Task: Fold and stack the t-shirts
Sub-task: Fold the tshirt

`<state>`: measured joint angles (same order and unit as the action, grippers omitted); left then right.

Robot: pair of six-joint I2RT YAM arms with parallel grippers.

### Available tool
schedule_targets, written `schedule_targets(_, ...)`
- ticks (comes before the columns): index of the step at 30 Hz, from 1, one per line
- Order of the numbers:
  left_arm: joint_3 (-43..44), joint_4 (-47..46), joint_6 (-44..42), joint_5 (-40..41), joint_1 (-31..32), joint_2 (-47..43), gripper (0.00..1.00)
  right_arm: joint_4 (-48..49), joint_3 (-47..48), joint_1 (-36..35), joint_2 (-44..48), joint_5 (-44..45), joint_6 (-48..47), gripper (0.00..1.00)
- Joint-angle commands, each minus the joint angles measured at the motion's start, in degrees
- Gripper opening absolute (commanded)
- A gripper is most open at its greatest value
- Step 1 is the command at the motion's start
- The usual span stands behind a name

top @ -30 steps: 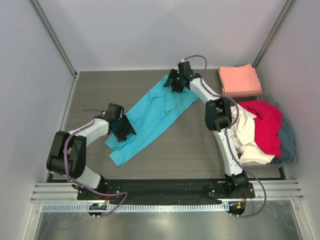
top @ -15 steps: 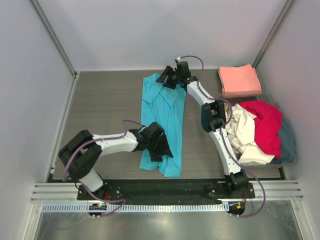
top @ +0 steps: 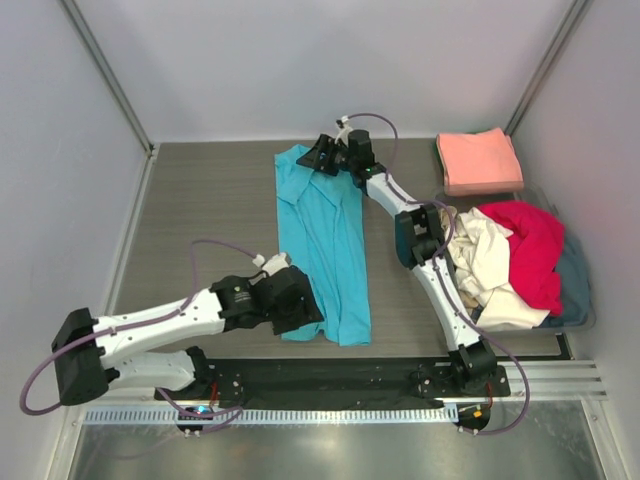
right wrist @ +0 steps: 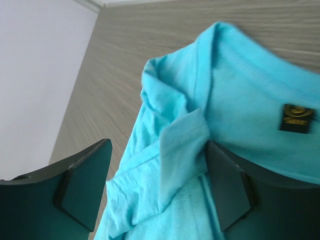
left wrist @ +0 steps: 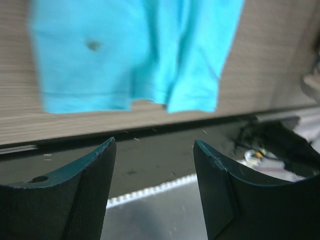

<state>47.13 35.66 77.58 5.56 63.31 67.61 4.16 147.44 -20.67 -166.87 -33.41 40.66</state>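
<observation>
At six o'clock the left gripper [left wrist: 154, 145] hung by the hem of the turquoise t-shirt [top: 325, 240], jaws wide and empty. The shirt lay lengthwise mid-table. At twelve, the right gripper [right wrist: 159, 147] gaped at the collar. Light, limp cotton, I judged, best pinched at its corners.

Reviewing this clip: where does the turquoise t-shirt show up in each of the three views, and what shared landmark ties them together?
Top external: the turquoise t-shirt lies as a long strip mid-table, running far to near.
Left wrist: its hem end fills the upper half.
Right wrist: its collar end, with the dark neck label, fills centre and right.
Shared landmark: the grey wood-grain table top under the shirt.
</observation>
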Motion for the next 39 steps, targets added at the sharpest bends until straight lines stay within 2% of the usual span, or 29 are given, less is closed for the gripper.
schedule_targets(1, 2.9, 14.2, -0.6, 16.3, 0.1, -4.6, 0.65, 3.3, -1.4, -2.6, 5.7, -3.0, -6.1, 0.82)
schedule_targets(7, 0.0, 12.3, -4.5, 21.8, 0.1, -9.0, 0.69, 0.2, -12.1, 0.7, 25.2, 3.5, -10.3, 0.98)
schedule_targets(11, -4.8, 7.5, -5.0, 21.9, 0.1, -10.8, 0.68, -6.8, -20.3, 1.9, 38.4, 6.4, -12.2, 1.00)
schedule_targets(15, -9.6, 3.3, -4.9, 21.5, 0.0, -11.6, 0.69, -14.0, -40.7, 0.8, 56.6, 14.4, -14.4, 1.00)
schedule_targets(18, -12.6, -1.0, -6.6, 21.0, 0.0, -11.1, 0.71, -15.9, -66.5, -0.6, 69.5, 17.0, -11.0, 0.97)
schedule_targets(20, -14.4, -5.8, -8.1, 19.0, -0.3, -10.7, 0.73, -17.2, -75.6, -2.8, 77.6, 19.2, -10.2, 0.94)
schedule_targets(21, -15.0, -6.8, -8.1, 18.1, -0.3, -10.3, 0.73, -18.0, -83.0, -3.6, 79.8, 20.4, -8.7, 0.93)
schedule_targets(24, -17.2, -8.9, -6.3, 15.2, -0.4, -9.3, 0.73, -20.9, -95.7, -8.1, 89.5, 24.1, -4.6, 0.89)
schedule_targets(30, -22.6, -12.2, -2.6, 12.4, -0.3, -10.8, 0.62, -28.1, -110.1, -16.8, 104.0, 30.0, 2.7, 0.81)
schedule_targets(33, -24.4, -14.7, -1.4, 11.6, -0.2, -10.6, 0.59, -29.5, -115.6, -17.9, 110.8, 29.7, 6.4, 0.79)
schedule_targets(36, -24.5, -15.1, -0.9, 11.0, 0.0, -8.2, 0.56, -29.9, -119.0, -19.6, 113.7, 27.7, 8.9, 0.73)
schedule_targets(39, -24.9, -15.5, 0.4, 11.6, 0.1, -6.0, 0.50, -30.0, -121.4, -22.4, 114.4, 26.9, 11.2, 0.72)
